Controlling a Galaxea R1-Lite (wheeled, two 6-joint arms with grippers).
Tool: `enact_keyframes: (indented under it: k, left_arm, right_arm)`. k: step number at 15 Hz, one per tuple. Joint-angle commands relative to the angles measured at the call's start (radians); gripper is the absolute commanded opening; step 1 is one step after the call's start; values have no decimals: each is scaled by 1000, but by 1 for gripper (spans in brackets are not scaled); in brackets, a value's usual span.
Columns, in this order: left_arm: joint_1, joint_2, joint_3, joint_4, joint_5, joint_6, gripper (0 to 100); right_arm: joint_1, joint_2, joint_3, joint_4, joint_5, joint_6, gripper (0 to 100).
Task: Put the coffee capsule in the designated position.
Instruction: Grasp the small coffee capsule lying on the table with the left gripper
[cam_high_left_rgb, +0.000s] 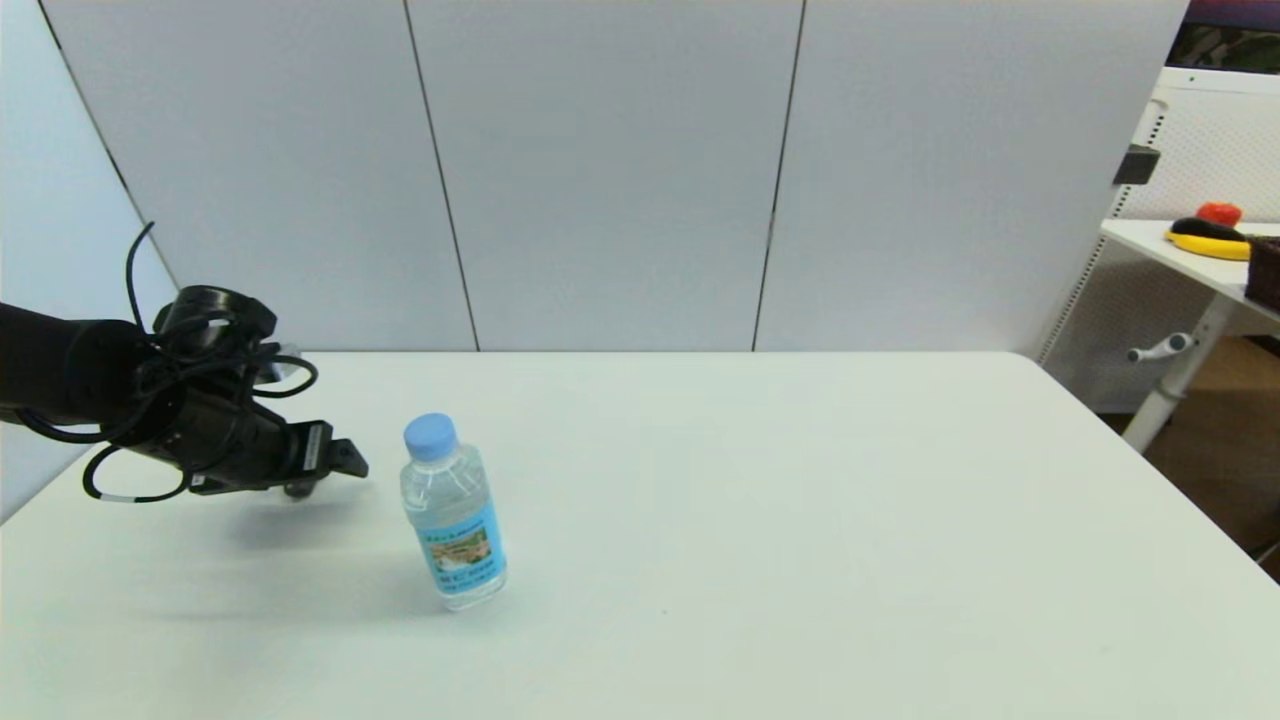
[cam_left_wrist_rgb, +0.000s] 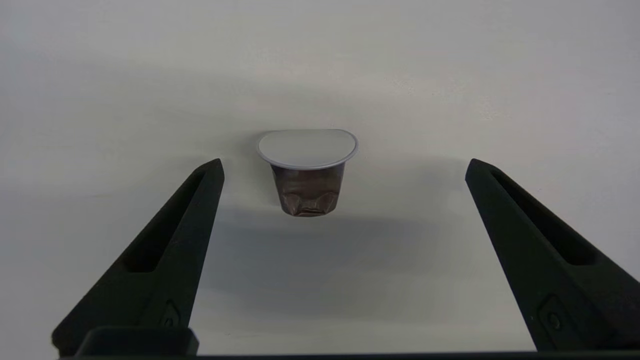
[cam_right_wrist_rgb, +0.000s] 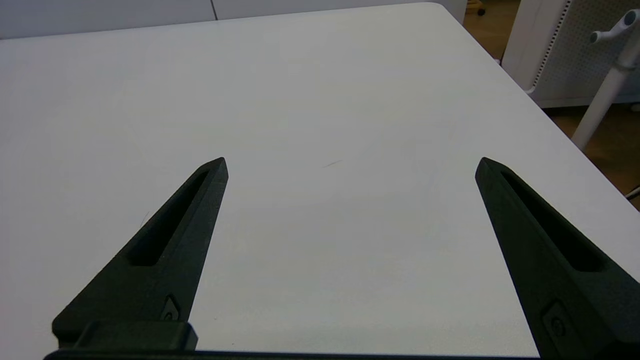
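Note:
The coffee capsule (cam_left_wrist_rgb: 307, 172), dark brown with a flat pale lid, lies on its side on the white table (cam_left_wrist_rgb: 450, 75). My left gripper (cam_left_wrist_rgb: 345, 162) hovers over it, open, one finger on each side and both well apart from it. In the head view the left gripper (cam_high_left_rgb: 335, 468) is at the table's left side, left of the bottle, and a small dark shape under it is probably the capsule (cam_high_left_rgb: 298, 490). My right gripper (cam_right_wrist_rgb: 351, 160) is open over bare table and holds nothing; that arm is out of the head view.
A clear water bottle (cam_high_left_rgb: 453, 515) with a blue cap and blue label stands upright just right of the left gripper. A second table (cam_high_left_rgb: 1190, 250) with small objects is off to the far right, past the table's right edge (cam_high_left_rgb: 1150, 470).

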Motion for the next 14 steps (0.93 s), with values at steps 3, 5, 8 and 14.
enact_keyframes:
  k: [3, 5, 8, 14]
  left_arm:
    - [1, 4, -3, 8, 1, 1, 100]
    - [1, 2, -9, 10, 4, 9, 100]
    - [1, 2, -9, 13, 6, 10, 100]
    - [1, 7, -9, 13, 9, 16, 100]
  right_arm:
    - [0, 1, 0, 1, 0, 0, 100]
    - [0, 1, 0, 1, 0, 0, 100]
    - [0, 1, 0, 1, 0, 0, 100]
    - [0, 1, 0, 1, 0, 0, 100]
